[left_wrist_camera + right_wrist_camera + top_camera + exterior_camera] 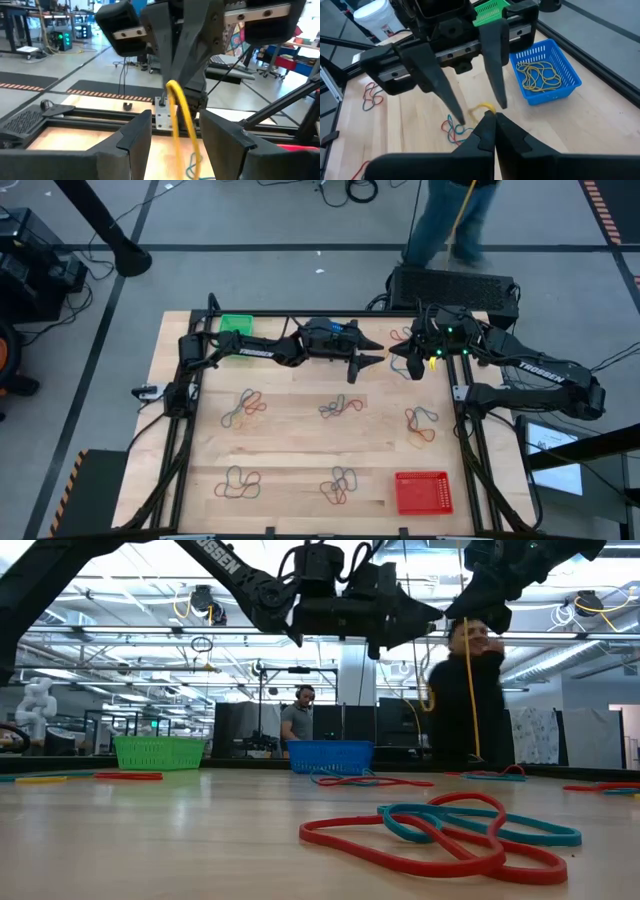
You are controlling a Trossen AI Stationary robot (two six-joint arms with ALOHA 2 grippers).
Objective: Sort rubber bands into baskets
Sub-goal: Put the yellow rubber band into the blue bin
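Above the far middle of the wooden desk, both arms meet nose to nose. Left hand stands wide; right hand is pinched tight on a yellow rubber band hanging between the left fingers. Blue basket holds yellow bands; green basket sits far left, red basket near right. Mixed rubber bands lie scattered in clumps.

Table: pale wood planks, smooth, faint sheen. Baskets: green, blue, red, all plastic mesh, slightly glossy. Rubber bands: smooth, dull rubber. Left gripper and right gripper: matt dark plastic fingers.
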